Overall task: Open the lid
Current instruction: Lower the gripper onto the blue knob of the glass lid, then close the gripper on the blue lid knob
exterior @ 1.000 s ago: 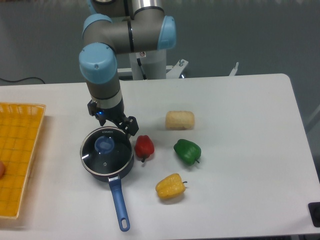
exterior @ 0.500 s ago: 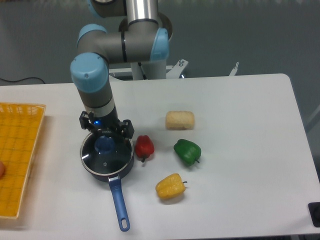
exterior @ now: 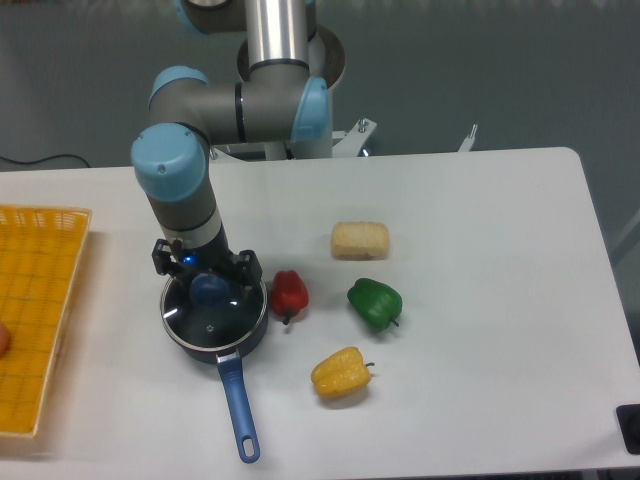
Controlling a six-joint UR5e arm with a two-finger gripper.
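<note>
The lid [exterior: 214,312], clear glass with a thin metal rim and a blue knob [exterior: 208,290], sits on the dark saucepan [exterior: 250,335], whose blue handle [exterior: 238,410] points toward the front edge. My gripper [exterior: 206,272] hangs straight down over the far part of the lid, its fingers spread either side of the knob. It is open and holds nothing. The wrist hides the lid's far rim and the fingertips.
A red pepper [exterior: 289,293] lies right beside the saucepan. Further right are a green pepper [exterior: 375,303], a yellow pepper [exterior: 341,372] and a beige block [exterior: 360,240]. A yellow basket [exterior: 35,310] stands at the left table edge.
My gripper has moved left and toward the front, from behind the saucepan's far right rim to directly over the lid's knob. The lid and saucepan have not moved.
</note>
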